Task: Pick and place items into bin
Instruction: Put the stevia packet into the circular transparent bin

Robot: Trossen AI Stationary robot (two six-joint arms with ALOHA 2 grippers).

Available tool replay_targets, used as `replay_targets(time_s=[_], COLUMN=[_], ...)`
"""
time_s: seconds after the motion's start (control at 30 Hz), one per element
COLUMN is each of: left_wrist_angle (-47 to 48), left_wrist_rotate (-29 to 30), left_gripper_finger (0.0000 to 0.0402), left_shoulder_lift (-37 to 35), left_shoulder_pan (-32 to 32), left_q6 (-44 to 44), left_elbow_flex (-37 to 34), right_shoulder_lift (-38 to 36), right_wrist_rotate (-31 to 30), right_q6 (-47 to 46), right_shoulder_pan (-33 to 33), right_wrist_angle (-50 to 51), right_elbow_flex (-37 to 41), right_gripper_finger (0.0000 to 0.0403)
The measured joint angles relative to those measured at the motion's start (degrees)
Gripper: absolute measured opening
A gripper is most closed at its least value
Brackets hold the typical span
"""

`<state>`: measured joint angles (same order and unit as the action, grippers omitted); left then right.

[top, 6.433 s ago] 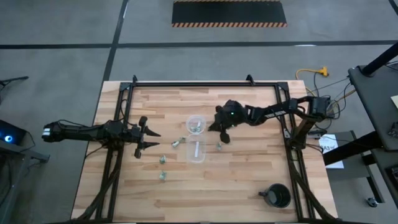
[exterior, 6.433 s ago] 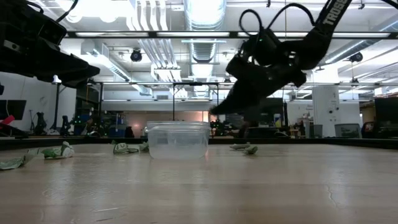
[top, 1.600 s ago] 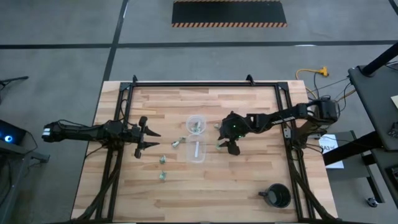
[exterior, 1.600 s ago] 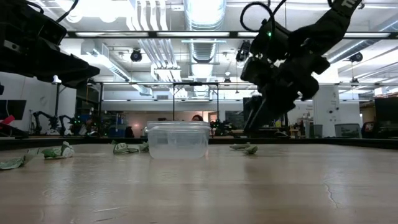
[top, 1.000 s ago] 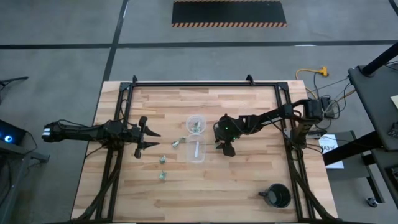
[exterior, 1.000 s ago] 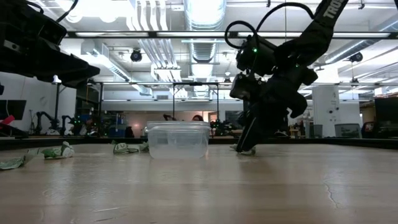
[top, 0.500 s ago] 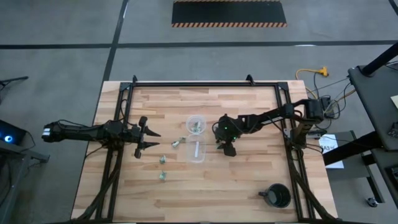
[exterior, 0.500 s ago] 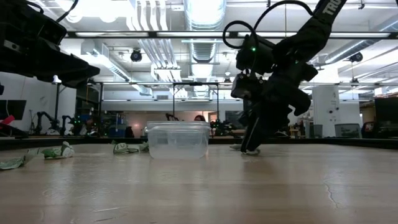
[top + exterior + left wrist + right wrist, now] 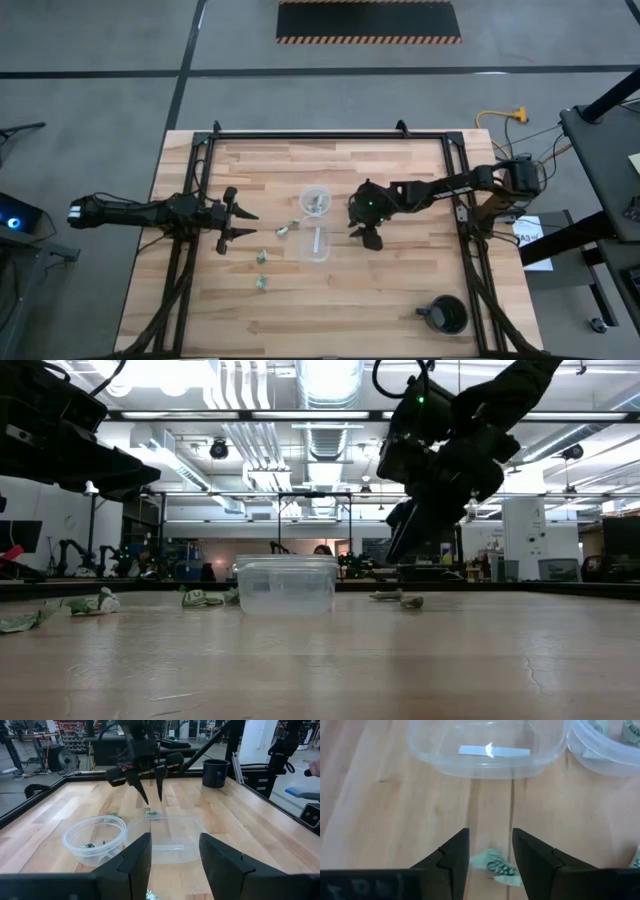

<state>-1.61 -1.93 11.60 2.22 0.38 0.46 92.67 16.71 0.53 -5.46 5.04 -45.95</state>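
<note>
One green-and-white item [image 9: 496, 864] lies on the tabletop [image 9: 400, 290] directly below the right tool [image 9: 490, 851], whose fingers hang apart, apparently empty, beside the rectangular container [image 9: 485, 747].

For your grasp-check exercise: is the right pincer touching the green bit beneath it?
Apart. In the low view the right pincer hangs above the table, with open background between its tips and the green bit lying on the wood.

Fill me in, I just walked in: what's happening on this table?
The right gripper hangs open just above a pale green bit on the wooden table, beside the clear rectangular container. The round clear bin already holds a few bits. More bits lie loose nearer the left gripper, which waits open at the table's left side.
</note>
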Motion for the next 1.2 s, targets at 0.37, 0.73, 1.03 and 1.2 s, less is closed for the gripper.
replay_targets(time_s=[0.37,0.73,1.03,1.2], left_wrist_angle=[-0.02,-0.02,-0.02,-0.02], left_wrist_rotate=[0.00,0.00,0.00,0.00], left_gripper_finger=[0.0149,0.0149,0.0149,0.0149], left_shoulder_lift=[0.00,0.00,0.00,0.00], left_shoulder_pan=[0.00,0.00,0.00,0.00], left_q6=[0.00,0.02,0.00,0.02], left_elbow_flex=[0.01,0.01,0.01,-0.01], right_shoulder_lift=[1.49,7.35,7.32,7.36], right_wrist_rotate=[-0.85,-6.84,-7.50,-7.86], right_q6=[9.46,12.86,14.18,14.52], right_shoulder_pan=[2.72,2.63,1.93,1.93], right_wrist_angle=[2.47,1.29,2.48,3.02], right_elbow_flex=[0.57,0.35,-0.59,-1.57], right_gripper_finger=[0.0139,0.0136,0.0027,0.0012])
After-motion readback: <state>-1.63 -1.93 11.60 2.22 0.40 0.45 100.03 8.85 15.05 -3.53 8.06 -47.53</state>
